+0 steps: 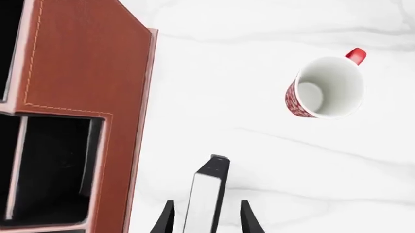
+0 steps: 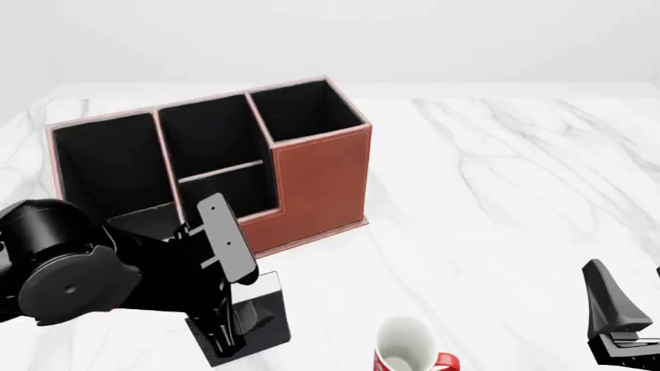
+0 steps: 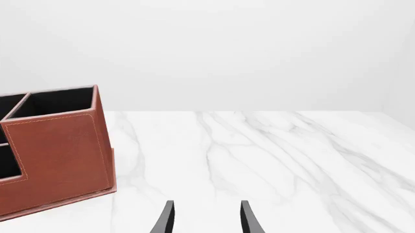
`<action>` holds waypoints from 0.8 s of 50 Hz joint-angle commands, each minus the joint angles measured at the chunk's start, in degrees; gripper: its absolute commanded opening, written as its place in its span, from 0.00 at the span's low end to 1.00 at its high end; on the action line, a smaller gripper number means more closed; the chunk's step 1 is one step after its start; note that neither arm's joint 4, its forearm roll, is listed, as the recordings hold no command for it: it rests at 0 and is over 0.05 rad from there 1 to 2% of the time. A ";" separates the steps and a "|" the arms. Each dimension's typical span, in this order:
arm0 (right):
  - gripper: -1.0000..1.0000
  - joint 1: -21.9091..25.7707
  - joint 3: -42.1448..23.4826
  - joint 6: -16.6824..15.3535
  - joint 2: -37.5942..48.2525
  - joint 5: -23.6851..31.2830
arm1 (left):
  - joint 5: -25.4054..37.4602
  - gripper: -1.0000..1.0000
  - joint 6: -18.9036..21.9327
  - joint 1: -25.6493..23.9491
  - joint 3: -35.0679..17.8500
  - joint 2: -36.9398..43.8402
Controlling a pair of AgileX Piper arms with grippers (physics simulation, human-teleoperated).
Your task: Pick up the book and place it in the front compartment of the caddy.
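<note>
The counter (image 2: 495, 193) carries the caddy (image 2: 320, 174), just beyond the left claw (image 1: 206, 218). That claw is open above the book, which stands upright on the counter. The right claw (image 3: 206, 218) hangs parted, holding nothing.

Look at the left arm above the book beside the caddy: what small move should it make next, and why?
Probably a short move down around the book, to grip it. In the left wrist view the book stands on edge between the left gripper's fingers, on bare table beside the caddy's outer wall, not yet above the front compartment. The mug lies on the other side, out of the path.
</note>
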 commanded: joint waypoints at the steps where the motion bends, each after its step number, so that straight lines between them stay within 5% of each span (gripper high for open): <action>1: 1.00 0.01 0.03 -0.01 -0.04 -0.01 | -1.20 1.00 -0.99 0.83 0.94 0.64; 40: 1.00 0.00 0.03 -0.02 -0.04 -0.01 | -7.42 1.00 -3.89 -0.75 5.53 4.50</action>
